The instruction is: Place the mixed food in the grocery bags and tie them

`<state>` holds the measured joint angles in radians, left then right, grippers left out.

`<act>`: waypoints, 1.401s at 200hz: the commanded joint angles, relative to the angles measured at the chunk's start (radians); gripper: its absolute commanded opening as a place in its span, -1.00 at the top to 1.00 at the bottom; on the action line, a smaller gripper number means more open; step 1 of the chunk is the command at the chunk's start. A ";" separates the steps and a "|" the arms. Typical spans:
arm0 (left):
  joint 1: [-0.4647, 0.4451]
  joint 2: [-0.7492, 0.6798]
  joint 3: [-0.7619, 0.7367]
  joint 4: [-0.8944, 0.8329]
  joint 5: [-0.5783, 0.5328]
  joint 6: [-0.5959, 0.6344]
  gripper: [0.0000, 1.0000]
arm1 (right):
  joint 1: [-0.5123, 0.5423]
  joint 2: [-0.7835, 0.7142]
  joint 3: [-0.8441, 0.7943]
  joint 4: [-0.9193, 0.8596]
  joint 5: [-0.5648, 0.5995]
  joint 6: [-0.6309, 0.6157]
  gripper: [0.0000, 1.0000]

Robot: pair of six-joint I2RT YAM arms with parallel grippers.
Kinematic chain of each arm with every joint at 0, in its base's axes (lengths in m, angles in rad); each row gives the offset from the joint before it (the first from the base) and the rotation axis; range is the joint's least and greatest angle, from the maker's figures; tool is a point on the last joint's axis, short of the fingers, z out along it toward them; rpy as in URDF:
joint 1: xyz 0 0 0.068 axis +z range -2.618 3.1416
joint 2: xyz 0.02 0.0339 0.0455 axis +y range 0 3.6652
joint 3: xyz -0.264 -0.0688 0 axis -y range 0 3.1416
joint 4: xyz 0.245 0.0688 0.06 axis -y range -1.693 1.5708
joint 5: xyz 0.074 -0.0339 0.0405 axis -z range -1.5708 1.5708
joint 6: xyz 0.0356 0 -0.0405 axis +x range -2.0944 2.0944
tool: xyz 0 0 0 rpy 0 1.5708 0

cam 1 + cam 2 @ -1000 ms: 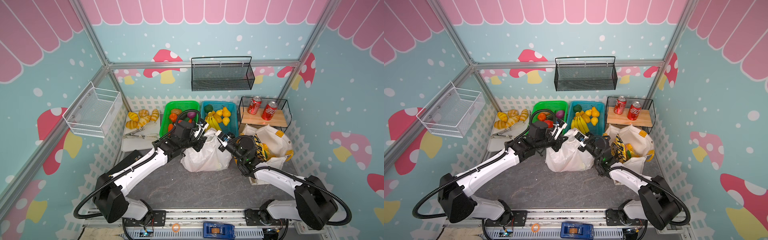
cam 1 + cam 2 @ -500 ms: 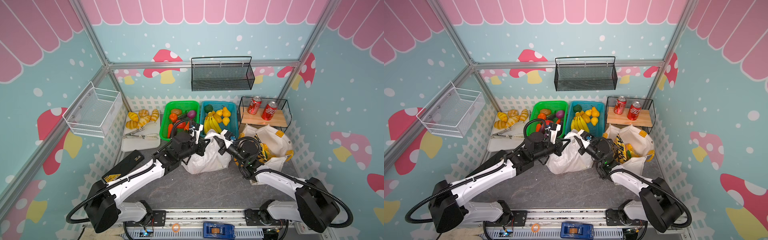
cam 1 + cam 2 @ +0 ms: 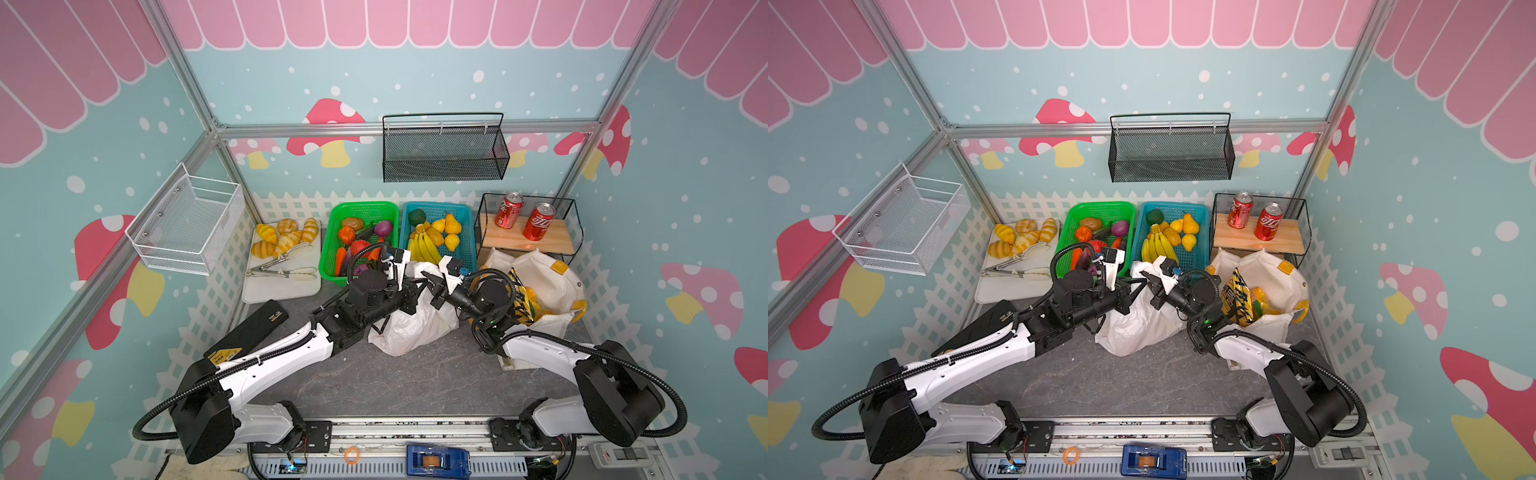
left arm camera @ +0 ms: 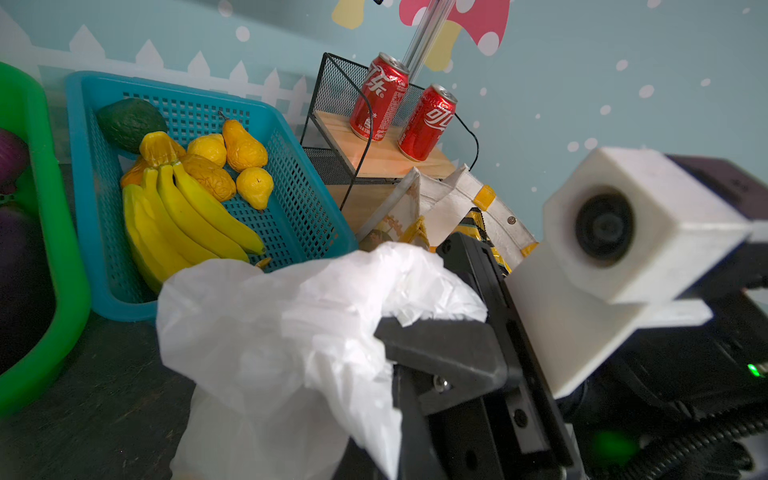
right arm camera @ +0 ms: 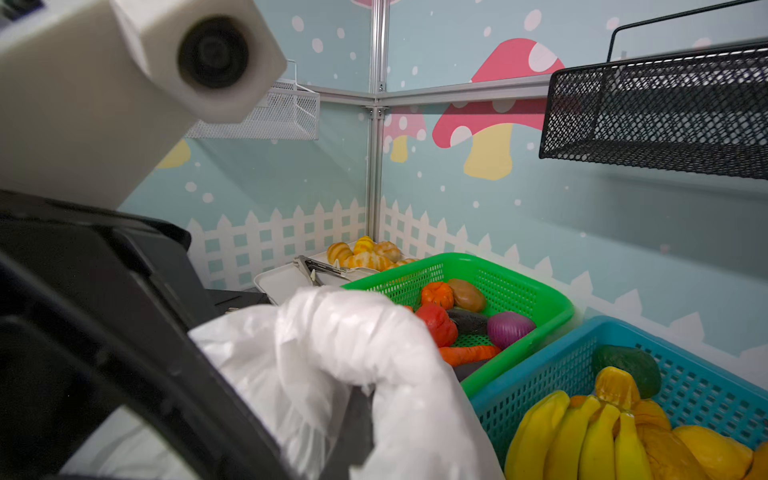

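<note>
Thin white plastic bag (image 3: pixel 415 320): stands on the grey stone-look tabletop (image 3: pixel 395 382) at mid-scene, just near of the green mesh basket (image 3: pixel 332 232) and the blue mesh basket (image 3: pixel 469 249). Its upper part is gathered into two bunched ends. Contents cannot be determined.

Left gripper (image 3: pixel 419 286): reaches in from the left and is closed on the left-hand bunch of the bag's top. Its fingertips are largely hidden by the plastic.

Right gripper (image 3: pixel 435 291): reaches in from the right, facing the left one at close range, claw clamped narrow on the other bunch. In the left wrist view the film is pinched at its black finger (image 4: pixel 436 353).

Cream cloth tote with yellow patches (image 3: pixel 548 274): sits open at the right, just beside the plastic bag and near of the wire-framed wooden shelf (image 3: pixel 528 243) carrying two red soda cans (image 3: pixel 510 210). A crinkly yellow-and-black snack packet (image 3: pixel 519 299) stands up in its mouth, with yellow items beside it.

Blue basket: holds knobbly yellow toy pears (image 3: pixel 452 224), a banana bunch (image 3: pixel 422 249) and a dark green avocado (image 3: pixel 416 217).
</note>
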<state>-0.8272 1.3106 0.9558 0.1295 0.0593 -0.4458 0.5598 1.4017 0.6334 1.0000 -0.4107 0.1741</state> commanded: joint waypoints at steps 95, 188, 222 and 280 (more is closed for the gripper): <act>0.095 -0.180 -0.212 -0.086 0.026 0.035 0.05 | -0.056 0.101 0.076 0.077 -0.240 -0.049 1.00; -0.030 -0.135 -0.170 0.058 0.110 0.015 0.38 | -0.049 0.110 0.147 0.105 -0.299 0.046 1.00; -0.053 -0.062 -0.159 0.159 0.102 0.013 0.36 | -0.050 0.092 0.084 0.129 -0.334 0.058 1.00; -0.038 -0.061 -0.263 0.189 0.054 0.152 0.04 | -0.060 0.136 0.009 0.264 -0.432 0.089 1.00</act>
<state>-0.8764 1.2747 0.7300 0.2775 0.1356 -0.3614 0.4988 1.5181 0.6609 1.1484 -0.7692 0.2348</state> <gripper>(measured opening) 0.457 0.055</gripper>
